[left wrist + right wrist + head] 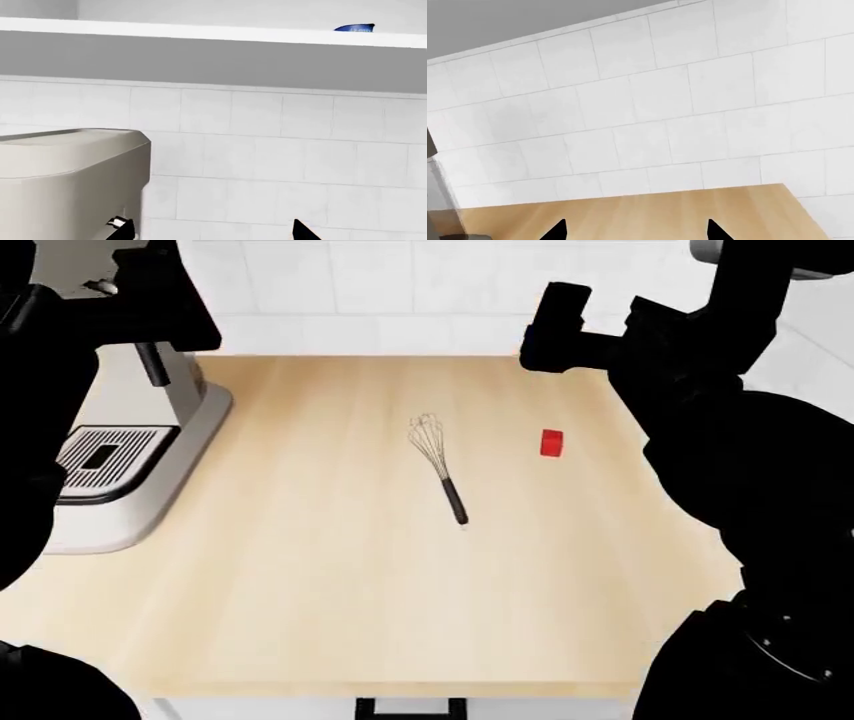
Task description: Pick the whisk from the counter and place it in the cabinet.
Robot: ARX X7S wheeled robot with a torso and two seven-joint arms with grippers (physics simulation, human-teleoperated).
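At far left of the head view sits a grey-white appliance [114, 475] w/ a drip grille, on the surface [307, 590]; the left gripper [210, 232] is raised above it, and the left wrist view shows only two dark fingertips set apart, nothing between, so open and empty, facing the tiled wall [280, 150] w/ a white shelf [200, 34] overhead and a blue item [353, 28] on it. Mid-surface lies the whisk [441, 465], flat, wire loops toward the wall, dark handle toward the robot, angled slightly right. Just right of the loops, apart from them, is a red cube [553, 443]. Further right the right gripper [634, 232] hangs high near the back edge; its wrist view shows two tips apart w/ bare wood between, so also open, holding nothing. Step in hand, as I judge: reach & grasp, not yet begun. Right arm looks nearer. Best approach: come down from above, turn wrist so fingers straddle the handle crosswise, grip handle mid-length not the wires (thin, springy, likely to slip). Keep clear of the cube on descent. Cabinet itself isn't clearly visible; the shelf may be part of it, can't tell.
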